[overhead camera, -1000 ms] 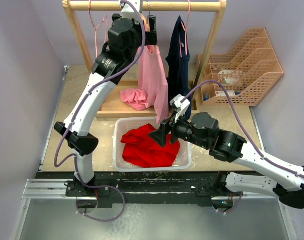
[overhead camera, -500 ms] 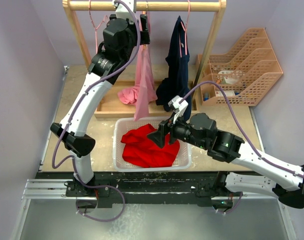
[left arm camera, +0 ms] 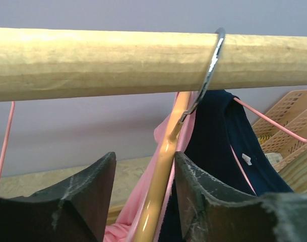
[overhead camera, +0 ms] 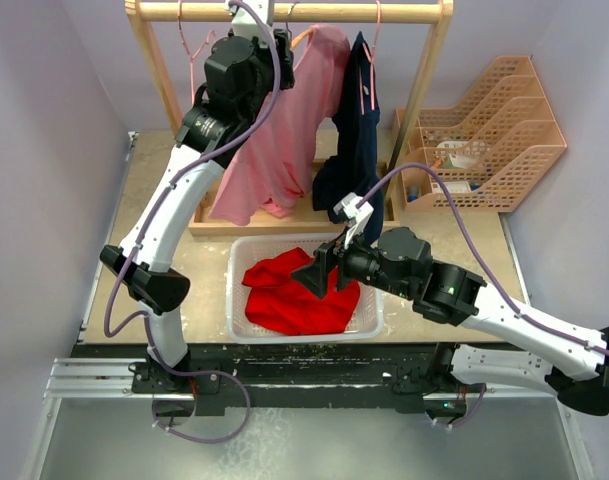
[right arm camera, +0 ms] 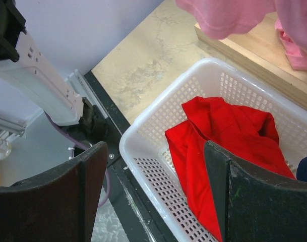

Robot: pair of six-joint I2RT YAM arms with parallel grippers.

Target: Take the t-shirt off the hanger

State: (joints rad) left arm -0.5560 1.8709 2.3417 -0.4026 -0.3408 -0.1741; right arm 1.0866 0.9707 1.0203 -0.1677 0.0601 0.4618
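Swung broadside since before, pink t-shirt (overhead camera: 274,150) drapes wide on its hanger (left arm camera: 163,166), left hand (left arm camera: 144,159) apart astride it.

Overhead room for the left hand (left arm camera: 143,199) is capped by the wooden rail (left arm camera: 93,60), close above the fingertips. Betw. the fingers the orange hanger (left arm camera: 161,171) is straddled; a slit is seen only on the side away from the navy shirt (left arm camera: 219,146), which blocks sideways passage. Below, the rack base is screened by the pink t-shirt (overhead camera: 269,150). The right hand (right arm camera: 153,151) is held spread over the white basket (right arm camera: 143,131), approx. half filled by a red garment (right arm camera: 229,136). Bare counter (overhead camera: 199,270) lies beside it; file trays (overhead camera: 494,130) stand far right.
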